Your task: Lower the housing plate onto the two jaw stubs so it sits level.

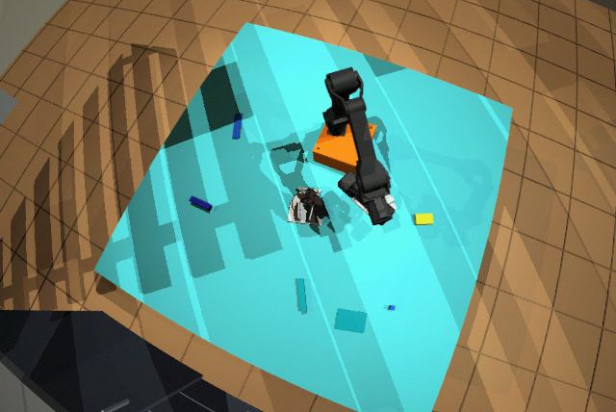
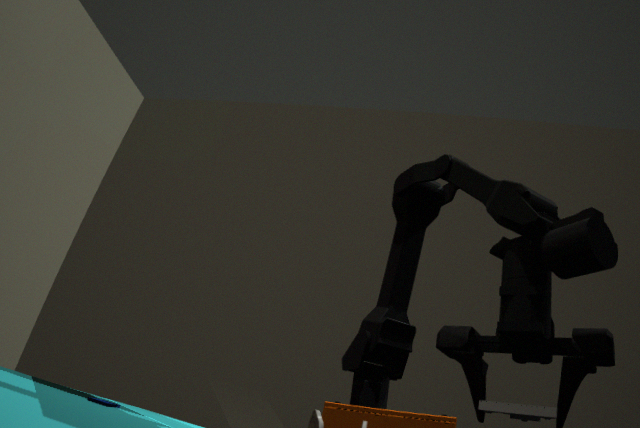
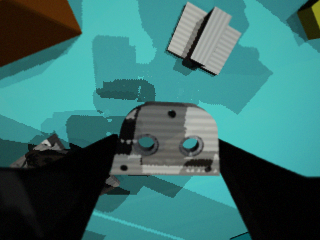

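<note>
My gripper (image 2: 520,414) (image 3: 165,141) is shut on the housing plate (image 2: 509,407) (image 3: 170,131), a grey-white plate with a rounded edge and two large round holes. The plate hangs roughly level between the fingertips, above the table. The base with the jaws (image 1: 298,212) stands to the left of my hand in the top view. In the wrist view it is at the lower left, partly hidden behind a finger and in patchy shadow. The plate is apart from it. The jaw stubs and pins cannot be made out.
A grey-white ridged block (image 1: 389,200) (image 3: 205,40) stands near my hand. The orange arm base (image 1: 338,149) (image 3: 32,30) is behind. A yellow block (image 1: 423,218) (image 3: 313,21) lies to the right. Blue bars (image 1: 237,126) (image 1: 200,202) and teal pieces (image 1: 301,296) (image 1: 350,321) lie farther off.
</note>
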`<state>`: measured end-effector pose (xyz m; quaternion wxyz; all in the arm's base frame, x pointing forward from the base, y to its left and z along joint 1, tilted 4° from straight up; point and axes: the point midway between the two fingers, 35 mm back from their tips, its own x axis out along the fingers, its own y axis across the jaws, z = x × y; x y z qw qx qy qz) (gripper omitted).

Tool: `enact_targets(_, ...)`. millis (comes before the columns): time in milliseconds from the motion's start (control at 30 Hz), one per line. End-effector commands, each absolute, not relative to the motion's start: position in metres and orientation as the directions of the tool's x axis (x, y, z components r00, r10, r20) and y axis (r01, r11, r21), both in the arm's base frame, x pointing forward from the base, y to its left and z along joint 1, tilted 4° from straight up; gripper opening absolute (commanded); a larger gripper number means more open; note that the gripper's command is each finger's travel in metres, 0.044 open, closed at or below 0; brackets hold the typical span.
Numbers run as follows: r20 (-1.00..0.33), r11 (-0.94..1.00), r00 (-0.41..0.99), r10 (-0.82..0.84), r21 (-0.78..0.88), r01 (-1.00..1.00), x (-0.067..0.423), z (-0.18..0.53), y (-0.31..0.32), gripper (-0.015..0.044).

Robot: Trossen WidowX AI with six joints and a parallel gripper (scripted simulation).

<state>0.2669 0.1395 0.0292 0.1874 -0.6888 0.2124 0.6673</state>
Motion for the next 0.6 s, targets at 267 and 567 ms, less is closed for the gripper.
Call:
enact_targets(267, -0.999, -0.554, 0.029, -0.046, 0.002, -0.832, 0.274, 0.032, 0.107, 0.0351)
enact_targets(567, -0.998, -0.283, 0.029, -0.048, -0.014, -0.959, 0.277, 0.034, 0.083, 0.0351)
